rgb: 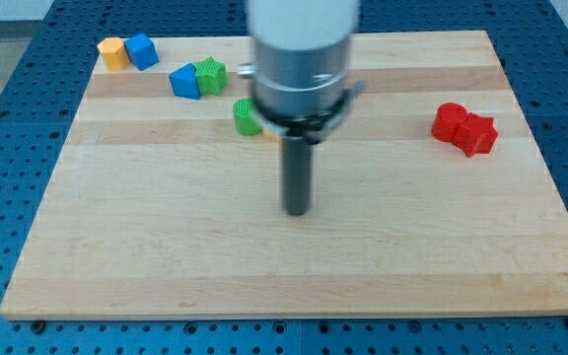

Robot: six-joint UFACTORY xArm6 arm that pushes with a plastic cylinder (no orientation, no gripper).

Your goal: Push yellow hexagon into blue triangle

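The yellow hexagon (pixel 113 53) sits at the board's top left corner, touching a blue block (pixel 143 50) on its right. The blue triangle (pixel 183 81) lies a little lower and to the right, touching a green star-like block (pixel 211 75). My tip (pixel 296 211) rests on the board near its middle, well below and to the right of all these blocks and touching none. The arm's body hides part of the board's top centre.
A green cylinder (pixel 248 117) stands beside the arm's left edge, just above the rod. Two red blocks (pixel 464 128) lie together at the view's right. The wooden board (pixel 116 256) sits on a blue perforated table.
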